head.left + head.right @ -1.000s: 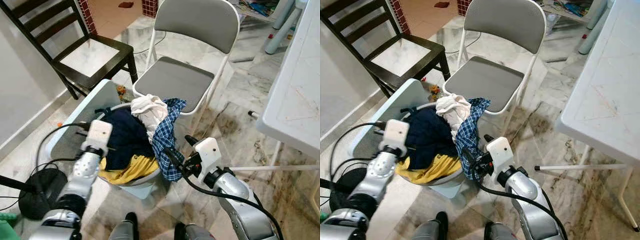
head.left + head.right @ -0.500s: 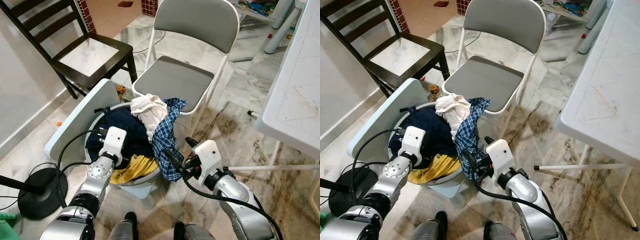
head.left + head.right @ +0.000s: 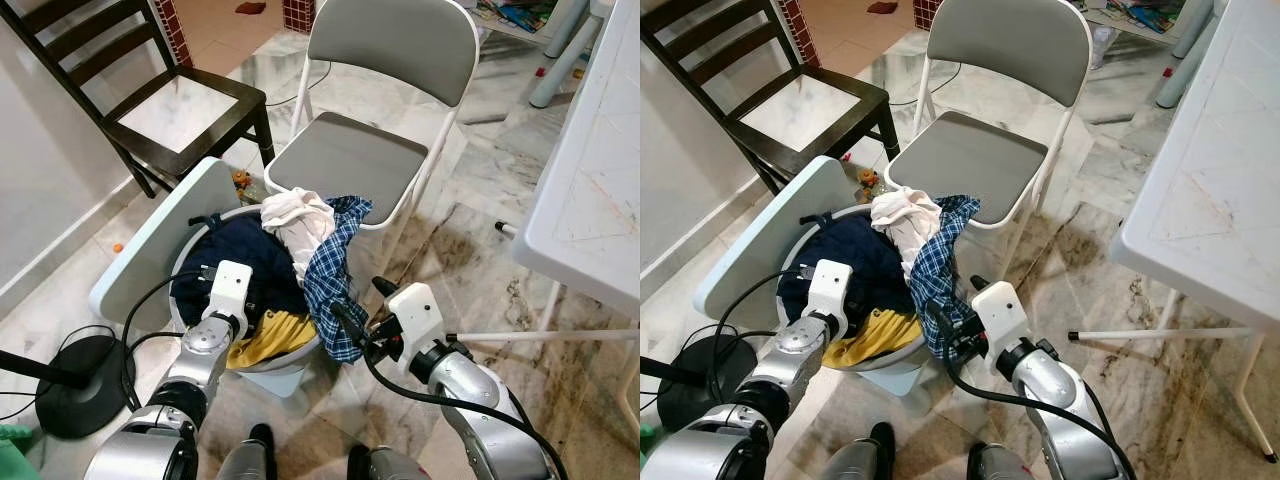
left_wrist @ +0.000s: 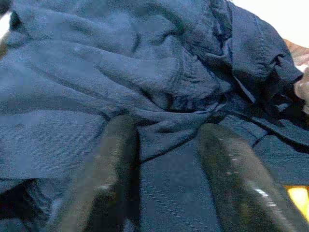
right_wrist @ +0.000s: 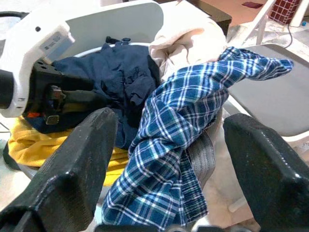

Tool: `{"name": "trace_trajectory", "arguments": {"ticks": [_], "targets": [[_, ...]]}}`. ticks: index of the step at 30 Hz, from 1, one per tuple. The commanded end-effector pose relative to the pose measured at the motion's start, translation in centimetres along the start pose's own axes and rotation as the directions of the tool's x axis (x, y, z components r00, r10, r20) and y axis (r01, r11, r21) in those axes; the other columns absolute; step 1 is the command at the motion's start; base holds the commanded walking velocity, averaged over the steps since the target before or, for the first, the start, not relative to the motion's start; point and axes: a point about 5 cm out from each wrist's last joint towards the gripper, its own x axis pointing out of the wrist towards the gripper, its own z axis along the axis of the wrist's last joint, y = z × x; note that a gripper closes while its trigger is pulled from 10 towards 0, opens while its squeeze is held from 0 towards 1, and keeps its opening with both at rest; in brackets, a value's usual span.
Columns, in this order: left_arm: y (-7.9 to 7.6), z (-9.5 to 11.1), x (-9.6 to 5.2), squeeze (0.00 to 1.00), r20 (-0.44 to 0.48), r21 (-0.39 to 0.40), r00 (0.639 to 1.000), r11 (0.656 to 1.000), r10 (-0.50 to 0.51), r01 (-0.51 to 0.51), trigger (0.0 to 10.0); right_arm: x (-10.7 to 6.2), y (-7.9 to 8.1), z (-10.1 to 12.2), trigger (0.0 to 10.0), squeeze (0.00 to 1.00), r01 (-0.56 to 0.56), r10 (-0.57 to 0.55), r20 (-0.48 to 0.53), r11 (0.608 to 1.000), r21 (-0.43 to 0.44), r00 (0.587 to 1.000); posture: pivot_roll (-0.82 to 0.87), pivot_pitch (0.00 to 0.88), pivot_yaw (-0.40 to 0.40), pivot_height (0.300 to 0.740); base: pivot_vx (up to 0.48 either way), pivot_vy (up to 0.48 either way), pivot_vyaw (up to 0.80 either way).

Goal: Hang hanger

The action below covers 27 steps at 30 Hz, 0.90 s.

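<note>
A white laundry basket [image 3: 281, 367] with its lid [image 3: 158, 243] raised holds a navy garment [image 3: 252, 262], a yellow garment [image 3: 268, 335], a cream cloth [image 3: 297, 220] and a blue plaid shirt [image 3: 330, 275]. My left gripper [image 4: 171, 164] is open, its fingers [image 4: 115, 179] pressed against the navy garment at the basket's left side. My right gripper [image 3: 362, 305] is open just right of the basket, with the hanging plaid shirt [image 5: 181, 145] in front of its fingers [image 5: 72, 174]. I make out no hanger.
A white folding chair [image 3: 345, 160] with a grey seat stands right behind the basket. A dark wooden chair [image 3: 180, 110] is at the back left, a white table [image 3: 590, 190] on the right. A black round stand base [image 3: 75, 385] and cable lie on the floor at left.
My left arm has swung right from beside the lid into the basket, onto the navy garment. The right gripper has hardly moved.
</note>
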Motion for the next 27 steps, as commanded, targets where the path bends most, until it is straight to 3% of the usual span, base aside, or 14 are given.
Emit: {"name": "trace_trajectory", "arguments": {"ticks": [1,2,3,7,18,22,27], "targets": [[-0.5,-2.1,-0.4,0.0,-0.091,-0.022,0.995,0.999,-0.037,0.035,10.0,-0.2,0.3,0.0,10.0,0.0,-0.003,0.003,0.002,1.0,-0.003,1.0,0.0,0.277,0.009,0.74,0.0,0.0,0.0],[-0.5,-2.1,-0.4,0.0,-0.091,-0.022,0.995,0.999,-0.037,0.035,10.0,-0.2,0.3,0.0,10.0,0.0,-0.003,0.003,0.002,1.0,-0.003,1.0,0.0,0.277,0.009,0.74,0.0,0.0,0.0],[-0.9,-2.2,-0.4,0.0,-0.103,-0.049,0.993,0.997,-0.059,0.054,0.0,-0.1,0.3,0.0,10.0,0.0,-0.001,0.001,0.001,1.0,-0.004,1.0,0.0,0.275,0.011,0.74,0.0,0.0,0.0],[-0.9,-2.3,-0.4,0.0,-0.113,-0.093,0.992,0.994,-0.06,0.05,0.0,-0.2,0.2,-0.1,10.0,0.0,0.0,0.0,-0.009,1.0,-0.015,1.0,0.0,0.271,0.013,0.74,0.0,0.0,0.0],[-0.3,-3.1,-0.7,0.0,-0.136,-0.107,0.99,0.994,-0.034,0.019,0.0,0.0,0.1,-0.3,10.0,0.0,0.006,-0.006,-0.02,1.0,-0.029,1.0,0.0,0.26,0.016,0.74,0.0,0.0,0.0],[-0.5,-1.3,-0.3,0.0,-0.022,-0.141,0.999,0.99,-0.024,0.021,0.0,0.2,-0.1,-0.3,10.0,0.0,0.021,-0.021,-0.016,0.999,-0.034,1.0,0.01,0.259,0.016,0.74,0.0,0.0,0.0],[-0.8,0.0,-0.3,0.0,0.07,-0.114,0.997,0.993,-0.034,0.042,0.0,0.4,-0.2,-0.3,10.0,0.0,0.031,-0.032,-0.014,0.999,-0.038,0.999,0.01,0.256,0.016,0.74,0.0,0.0,0.0]]}}
